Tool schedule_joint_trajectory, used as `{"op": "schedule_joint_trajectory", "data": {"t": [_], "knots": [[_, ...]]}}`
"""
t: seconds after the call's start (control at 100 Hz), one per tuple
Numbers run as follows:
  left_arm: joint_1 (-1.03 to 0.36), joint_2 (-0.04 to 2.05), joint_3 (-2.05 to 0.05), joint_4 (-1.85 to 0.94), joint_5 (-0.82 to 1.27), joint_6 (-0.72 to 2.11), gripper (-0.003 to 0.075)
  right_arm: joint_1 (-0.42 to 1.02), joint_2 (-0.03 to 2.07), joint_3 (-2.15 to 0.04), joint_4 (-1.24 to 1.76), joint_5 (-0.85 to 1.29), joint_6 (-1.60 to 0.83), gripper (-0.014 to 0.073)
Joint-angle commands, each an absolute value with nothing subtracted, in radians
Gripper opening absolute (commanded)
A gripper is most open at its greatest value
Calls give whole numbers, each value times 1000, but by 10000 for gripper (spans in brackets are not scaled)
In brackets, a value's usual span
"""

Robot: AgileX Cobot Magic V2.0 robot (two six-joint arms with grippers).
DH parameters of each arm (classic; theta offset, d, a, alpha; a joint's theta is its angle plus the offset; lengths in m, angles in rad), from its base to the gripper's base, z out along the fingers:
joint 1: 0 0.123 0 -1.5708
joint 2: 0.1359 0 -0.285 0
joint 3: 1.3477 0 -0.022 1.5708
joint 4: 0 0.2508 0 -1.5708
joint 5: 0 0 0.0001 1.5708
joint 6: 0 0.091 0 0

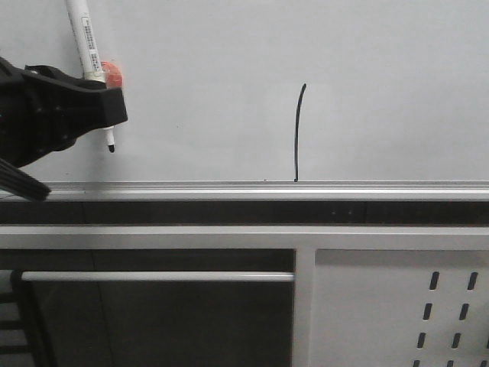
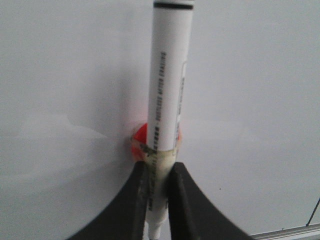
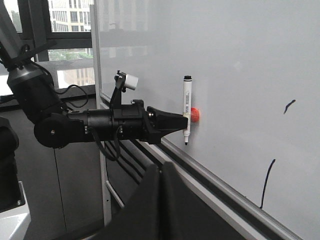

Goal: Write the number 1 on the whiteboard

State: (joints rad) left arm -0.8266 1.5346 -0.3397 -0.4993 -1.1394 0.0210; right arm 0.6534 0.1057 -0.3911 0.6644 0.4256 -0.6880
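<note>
left gripper (image 1: 114, 107) grasps a white marker (image 1: 85, 42) at the whiteboard (image 1: 382, 92); the number 1 (image 1: 298, 134) is drawn.

the black stroke stands near the board's middle, slightly curved, its foot touching the silver bottom rail (image 1: 267, 188). the marker is clenched upright near the board's left edge, tip down above the rail, a red piece (image 1: 113, 74) behind it. the right gripper (image 3: 161, 172) has its fingers pressed together, holding nothing, well apart from the stroke.

This looks like an office or robotics lab: a large whiteboard (image 1: 229, 69) on an aluminium rail fills the wall, a perforated grey metal panel (image 1: 397, 313) sits below it, and windows (image 3: 70, 30) beyond the board show city buildings outside.
</note>
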Motion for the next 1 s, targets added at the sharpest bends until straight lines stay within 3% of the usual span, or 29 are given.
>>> {"op": "schedule_joint_trajectory", "data": {"t": [0.0,0.99], "knots": [[-826,1514,-362,-490,-1362,12,-18,648,116,-412,671,370,-691,-71],[-798,1481,-354,-497,-1364,61,-18,648,116,-412,671,373,-691,-71]]}}
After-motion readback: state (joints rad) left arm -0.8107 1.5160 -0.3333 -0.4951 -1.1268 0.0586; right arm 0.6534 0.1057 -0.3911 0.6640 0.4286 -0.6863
